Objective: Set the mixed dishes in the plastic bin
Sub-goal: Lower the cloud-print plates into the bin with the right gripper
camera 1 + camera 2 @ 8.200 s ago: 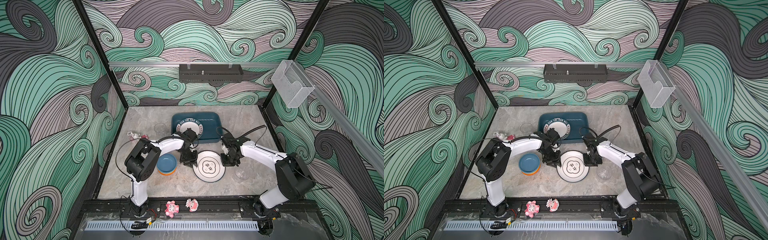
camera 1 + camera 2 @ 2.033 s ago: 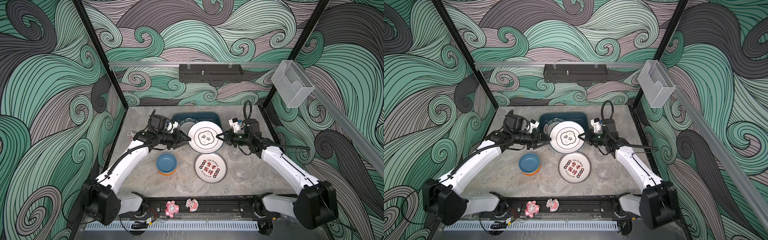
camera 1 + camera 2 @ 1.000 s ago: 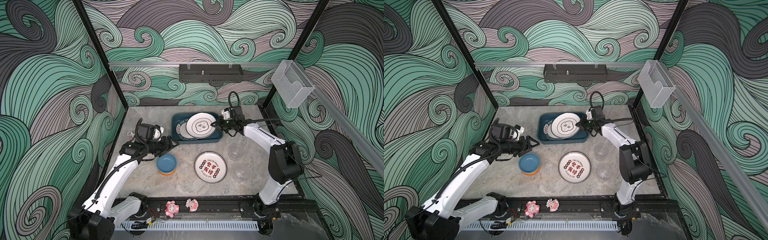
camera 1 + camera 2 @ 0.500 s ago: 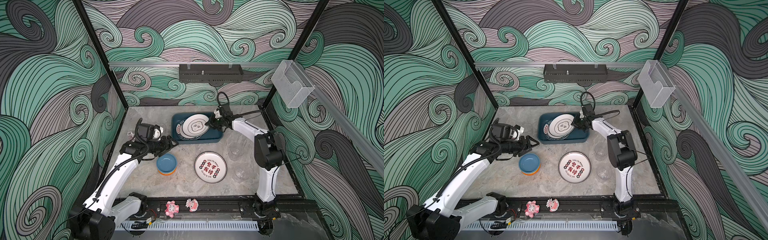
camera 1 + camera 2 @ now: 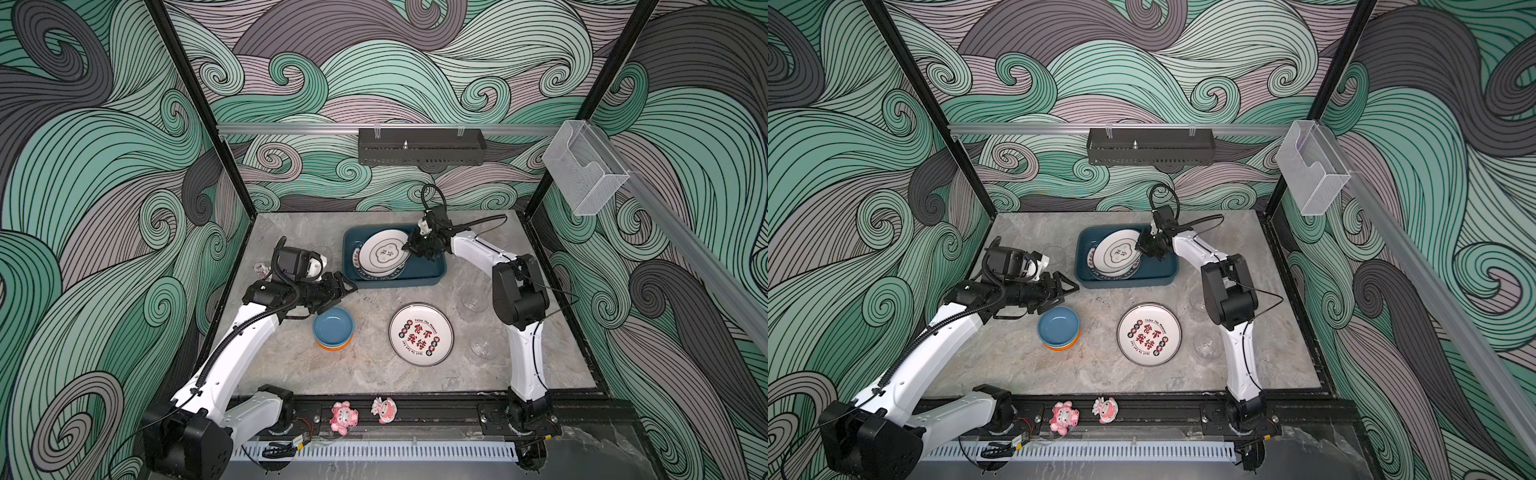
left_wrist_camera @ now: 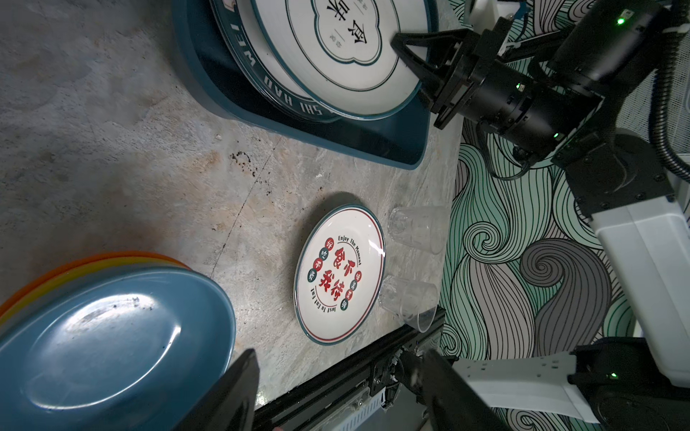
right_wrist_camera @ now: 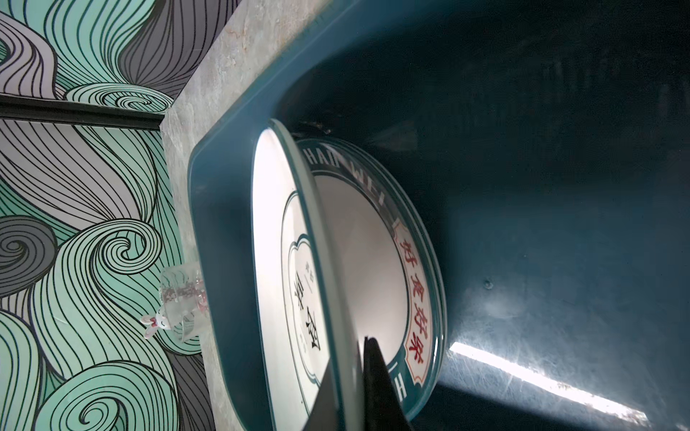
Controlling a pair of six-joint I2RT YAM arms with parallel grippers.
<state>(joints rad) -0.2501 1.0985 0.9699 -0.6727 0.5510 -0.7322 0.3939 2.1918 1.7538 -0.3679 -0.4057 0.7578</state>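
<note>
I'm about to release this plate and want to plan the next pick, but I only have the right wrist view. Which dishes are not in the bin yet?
Observer: One lettered plate lies flat on the table, in front of the plastic bin.
Operator: Any bowls out there?
Observer: Yes, a stack of bowls, blue on top, sits to the left of that plate in both top views.
Operator: Could the left arm take them?
Observer: Probably. The left gripper is open and empty, close by the stack.
</note>
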